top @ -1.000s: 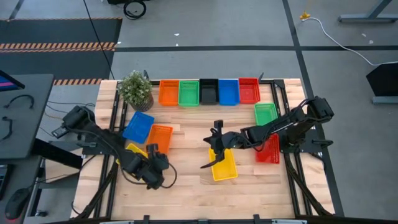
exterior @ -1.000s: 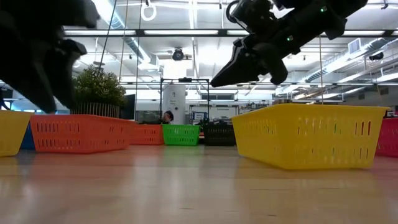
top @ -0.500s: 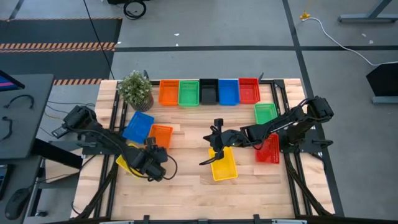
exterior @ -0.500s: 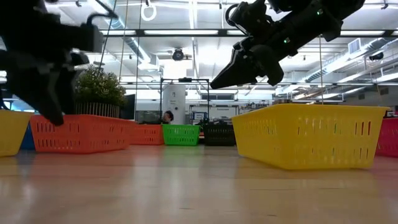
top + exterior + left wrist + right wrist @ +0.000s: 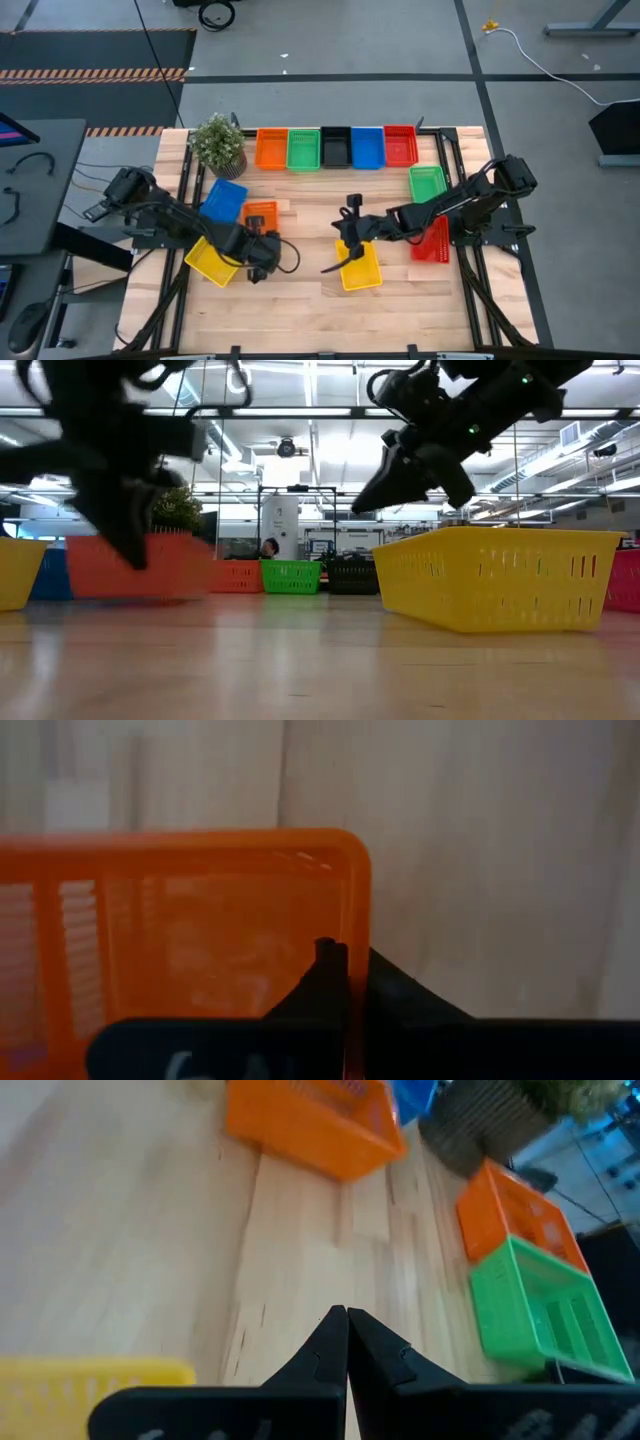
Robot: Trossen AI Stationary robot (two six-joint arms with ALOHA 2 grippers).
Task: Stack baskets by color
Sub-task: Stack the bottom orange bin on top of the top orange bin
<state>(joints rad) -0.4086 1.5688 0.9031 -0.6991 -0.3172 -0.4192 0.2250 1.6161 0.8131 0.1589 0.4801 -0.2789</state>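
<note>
Left pincer (image 5: pixel 345 982) clamps orange basket (image 5: pixel 180 920) wall; wooden table (image 5: pixel 300 300).

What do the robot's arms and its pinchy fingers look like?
Both arms are dark, almost black, built of jointed sections with thin black cables looping alongside. The left gripper and right gripper each end in two slim, dark, wedge-shaped fingers. Small green lights glow on the right arm in the low view.

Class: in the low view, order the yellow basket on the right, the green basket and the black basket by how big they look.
1. Yellow basket, though it is nearest the camera.
2. Green basket.
3. Black basket, partly hidden; close to green.
</note>
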